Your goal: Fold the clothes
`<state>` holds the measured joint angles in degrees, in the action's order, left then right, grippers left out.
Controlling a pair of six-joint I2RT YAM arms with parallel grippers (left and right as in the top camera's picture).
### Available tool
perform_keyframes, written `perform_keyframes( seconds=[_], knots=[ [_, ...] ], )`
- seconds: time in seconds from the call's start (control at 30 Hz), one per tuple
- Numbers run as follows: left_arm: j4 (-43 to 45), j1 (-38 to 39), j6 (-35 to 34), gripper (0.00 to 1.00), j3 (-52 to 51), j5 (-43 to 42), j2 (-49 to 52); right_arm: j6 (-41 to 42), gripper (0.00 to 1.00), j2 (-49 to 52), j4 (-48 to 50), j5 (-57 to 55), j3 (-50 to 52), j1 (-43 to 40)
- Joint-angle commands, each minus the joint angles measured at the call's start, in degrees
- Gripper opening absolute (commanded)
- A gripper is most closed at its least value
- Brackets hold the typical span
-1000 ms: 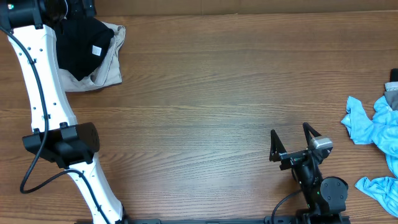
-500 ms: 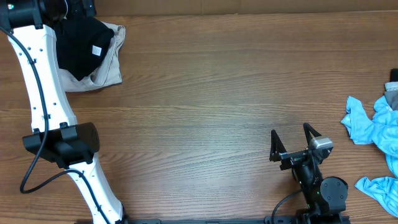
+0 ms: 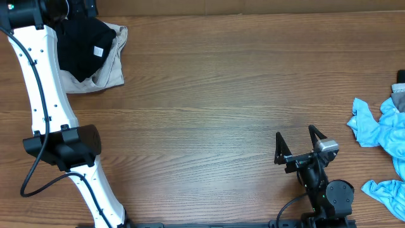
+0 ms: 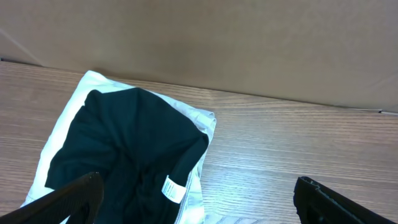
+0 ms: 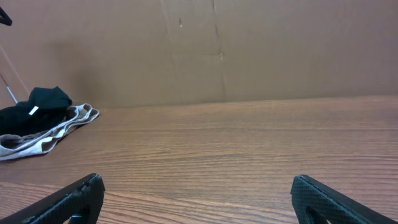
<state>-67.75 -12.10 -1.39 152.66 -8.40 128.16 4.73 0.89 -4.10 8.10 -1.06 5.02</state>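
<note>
While both pairs of jaws stand spread wide with nothing between them, the left gripper [image 4: 198, 191] hangs over the table's far left corner, high above the black garment [image 4: 124, 149], whose small white label [image 4: 170, 188] faces up. That black piece lies bunched on an off-white garment [image 4: 65, 121], whose edges show around it. Near the front edge, the right gripper [image 3: 296, 140] is held well above the bare wooden table [image 3: 209, 95], well apart from both piles. Crumpled light-blue garments [image 3: 380, 130] lie at the right edge. A brown cardboard wall [image 5: 249, 50] backs the table.
</note>
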Motion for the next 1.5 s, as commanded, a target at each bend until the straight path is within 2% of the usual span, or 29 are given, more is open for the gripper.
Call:
perform_keyframes(
  seconds=[0.0, 0.17, 0.43, 0.8, 0.9, 1.03, 1.13, 1.27, 1.47],
  knots=[
    [0.0, 0.5, -0.5, 1.0, 0.3, -0.5, -2.2, 0.4, 1.0, -0.7, 0.2, -0.6, 0.6, 0.4],
    [0.2, 1.9, -0.5, 1.0, -7.3, -0.4, -10.3, 0.4, 1.0, -0.7, 0.2, -0.6, 0.6, 0.4],
    [0.2, 2.8, -0.5, 1.0, -32.9, -0.4, -33.2, 0.4, 1.0, -0.7, 0.2, -0.6, 0.6, 0.4],
    [0.1, 2.8, -0.5, 1.0, -57.7, -0.1, -61.6, 0.4, 1.0, -0.7, 0.2, -0.6, 0.6, 0.4],
    [2.5, 2.8, 0.1, 1.0, -66.2, 1.6, -70.7, 0.4, 1.0, -0.7, 0.2, -0.6, 0.6, 0.4],
    [14.3, 2.8, -0.4, 1.0, -80.1, -2.1, -82.3, 0.4, 1.0, -0.7, 0.2, -0.6, 0.6, 0.4],
    [28.9, 2.8, -0.7, 1.0, -93.5, -7.0, -91.2, 0.4, 1.0, -0.7, 0.2, -0.6, 0.6, 0.4],
    [45.3, 3.2, -6.9, 1.0, -110.1, -8.2, -101.2, 0.4, 1.0, -0.7, 0.2, -0.6, 0.6, 0.4],
    [59.9, 6.0, -8.3, 1.0, -128.0, -7.7, -112.3, 0.4, 1.0, -0.7, 0.2, -0.6, 0.6, 0.4]
  ],
)
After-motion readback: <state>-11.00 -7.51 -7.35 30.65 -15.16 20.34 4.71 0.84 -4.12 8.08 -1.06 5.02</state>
